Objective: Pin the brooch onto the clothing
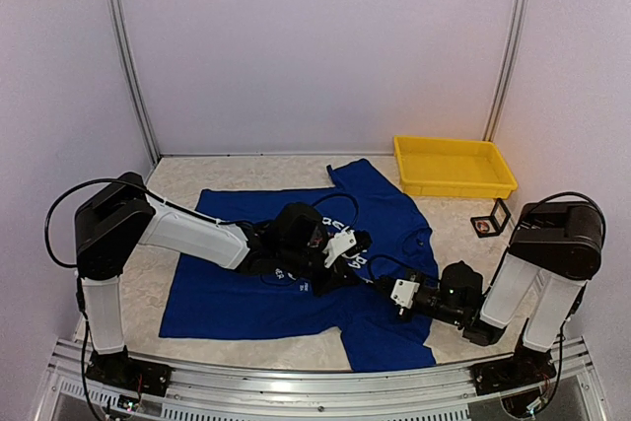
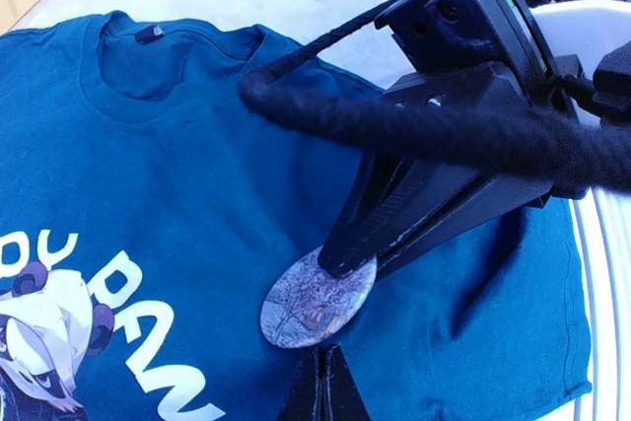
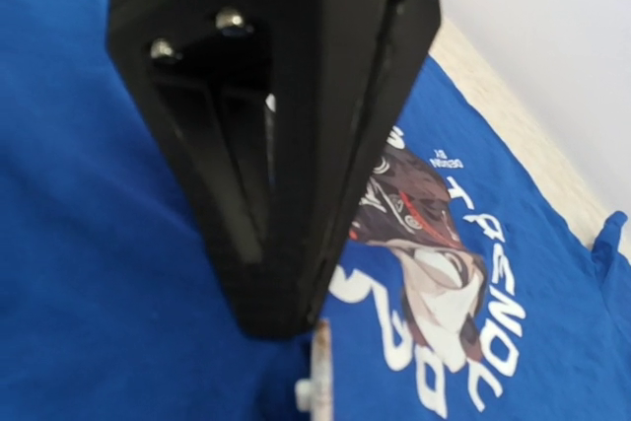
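My right jaws are pinched shut on the rim of the brooch (image 2: 317,301), low over the T-shirt (image 2: 197,194). My left jaws, shut and empty, sit just beside it.

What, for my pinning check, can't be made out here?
Left wrist view: the oval grey marbled brooch shows its face only; the pin behind it, and whether it pierces the royal-blue T-shirt, is hidden.
Right wrist view: brooch edge-on, blurred, cut off by the bottom edge.
Top view: brooch too small to find.
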Robot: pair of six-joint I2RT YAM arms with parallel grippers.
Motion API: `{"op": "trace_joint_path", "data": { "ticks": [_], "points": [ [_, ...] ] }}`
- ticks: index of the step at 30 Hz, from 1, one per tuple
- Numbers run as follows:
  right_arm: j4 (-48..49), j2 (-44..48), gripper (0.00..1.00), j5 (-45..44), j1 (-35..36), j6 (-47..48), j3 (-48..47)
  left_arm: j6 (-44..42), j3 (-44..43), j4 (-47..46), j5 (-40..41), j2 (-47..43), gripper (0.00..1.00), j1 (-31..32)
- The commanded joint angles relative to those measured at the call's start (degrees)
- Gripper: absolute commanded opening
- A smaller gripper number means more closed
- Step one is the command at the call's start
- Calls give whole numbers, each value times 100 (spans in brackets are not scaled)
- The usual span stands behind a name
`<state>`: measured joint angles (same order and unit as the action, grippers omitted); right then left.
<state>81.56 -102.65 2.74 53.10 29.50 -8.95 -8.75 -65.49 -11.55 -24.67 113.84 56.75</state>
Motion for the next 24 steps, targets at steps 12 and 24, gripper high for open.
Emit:
{"op": "trace_joint_path", "data": {
  "ticks": [12, 24],
  "points": [
    [-31, 278, 0, 410, 79, -376, 46, 50, 20, -181, -122, -183, 0, -71],
    [-154, -20, 0, 811, -35, -995, -49, 22, 76, -213, -171, -204, 13, -70]
  ]
}}
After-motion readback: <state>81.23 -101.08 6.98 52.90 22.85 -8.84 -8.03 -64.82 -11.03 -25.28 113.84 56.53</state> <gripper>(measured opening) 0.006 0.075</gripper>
